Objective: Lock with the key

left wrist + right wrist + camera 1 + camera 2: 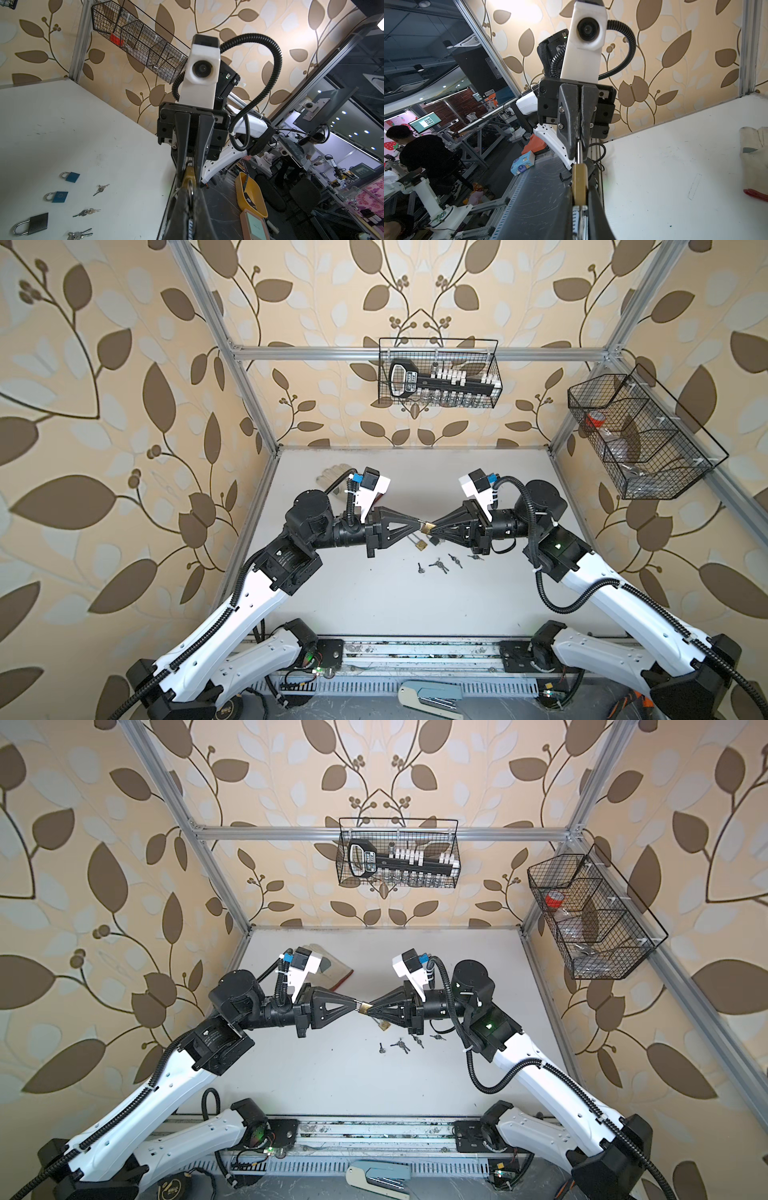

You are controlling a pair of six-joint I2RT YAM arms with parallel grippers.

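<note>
Well, the gold padlock (428, 526) hung in the air with the left gripper (420, 525) shut tight on its loop (579, 149) at 9 o'clock and the right gripper (435, 529) pinched shut at 3 o'clock on its body, so the turning seemed yet to do.

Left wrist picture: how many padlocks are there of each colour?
Blue padlocks: 2
Black padlock: 1
Gold padlock: 1
Total: 4
</note>
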